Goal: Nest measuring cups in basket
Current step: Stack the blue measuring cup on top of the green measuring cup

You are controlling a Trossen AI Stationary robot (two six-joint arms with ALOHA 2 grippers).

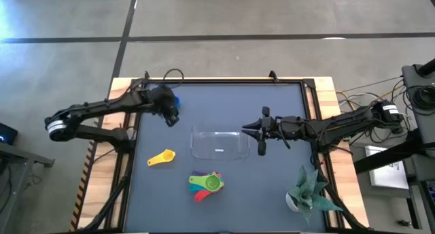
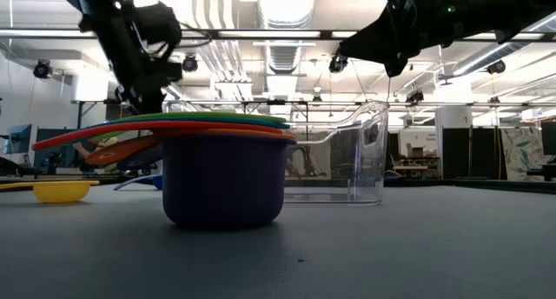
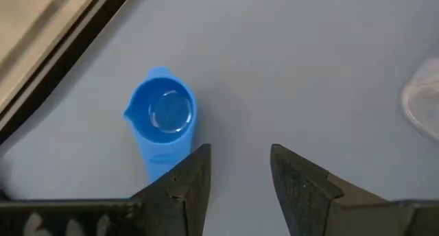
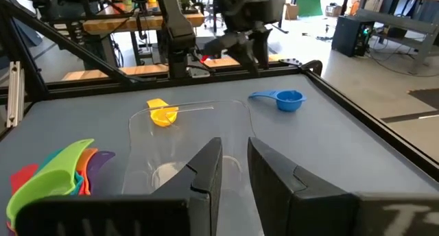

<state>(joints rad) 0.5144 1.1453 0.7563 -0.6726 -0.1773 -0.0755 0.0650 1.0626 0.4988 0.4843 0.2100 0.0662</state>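
Blue cup (image 3: 162, 123) is seen lying on the table just beside the left gripper (image 3: 240, 169), whose fingers are parted and empty, its handle apparently pointing toward them, well apart from the basket (image 1: 219, 144).

We see the basket (image 1: 219, 144) mid-frame, one loose cup (image 1: 162, 158) at its lower left, nested cups (image 1: 206, 184) below it, the plant (image 1: 309, 192) at lower right.

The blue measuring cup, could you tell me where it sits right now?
In the high view the blue measuring cup lies on the table's far left part, beside the left gripper and left of the clear basket.
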